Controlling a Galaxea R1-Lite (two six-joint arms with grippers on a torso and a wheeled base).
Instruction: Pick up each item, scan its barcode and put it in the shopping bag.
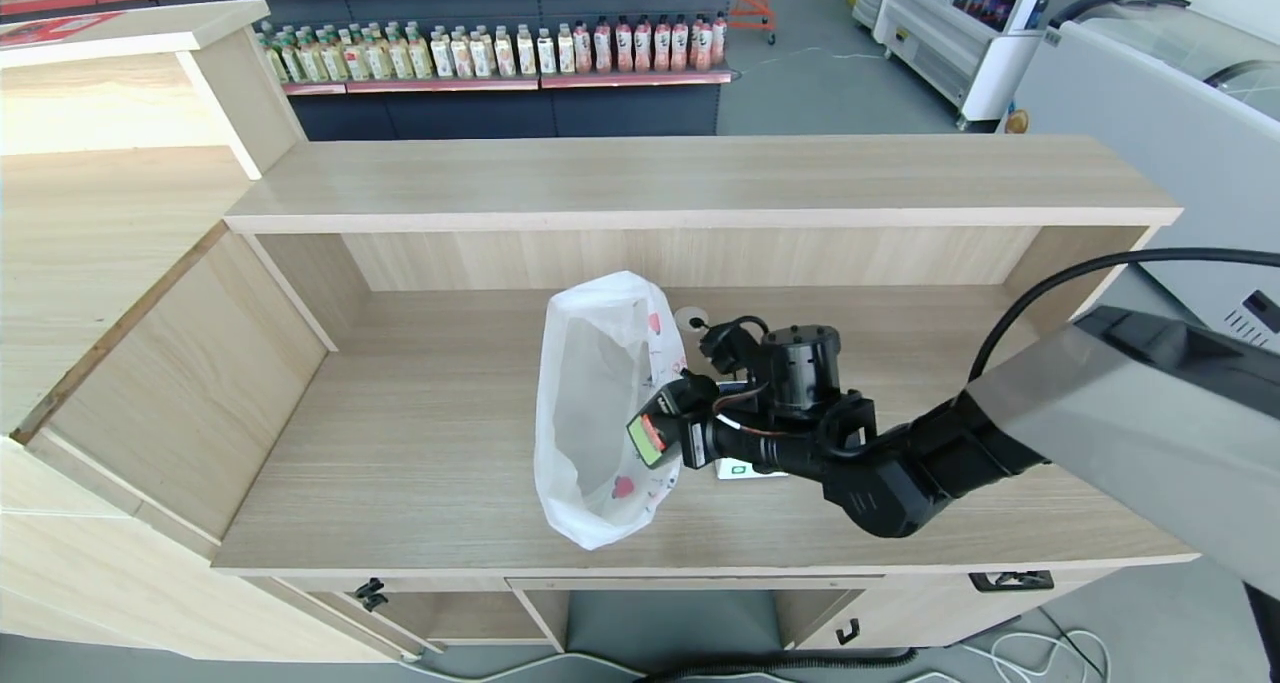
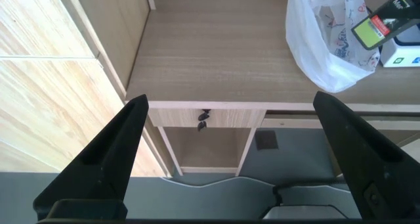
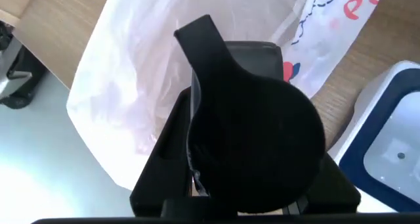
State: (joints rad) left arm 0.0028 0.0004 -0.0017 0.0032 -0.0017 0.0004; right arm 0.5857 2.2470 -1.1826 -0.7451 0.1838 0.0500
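A white plastic shopping bag (image 1: 598, 403) stands open near the middle of the wooden counter (image 1: 430, 433). My right gripper (image 1: 672, 425) is shut on a small dark item with a green and red label (image 1: 648, 437), holding it at the bag's right side, by the rim. In the right wrist view the dark item (image 3: 249, 132) sits close in front of the bag (image 3: 138, 99). A white and blue scanner (image 1: 745, 470) lies on the counter under the right wrist. My left gripper (image 2: 230, 165) hangs open in front of the counter's front edge, holding nothing.
The counter has a raised back shelf (image 1: 700, 178) and a left side wall (image 1: 200, 363). A small round white fitting (image 1: 690, 316) sits just right of the bag's back part. The left wrist view has the bag (image 2: 325, 43), the held item (image 2: 384, 23) and the scanner (image 2: 401, 53) far off.
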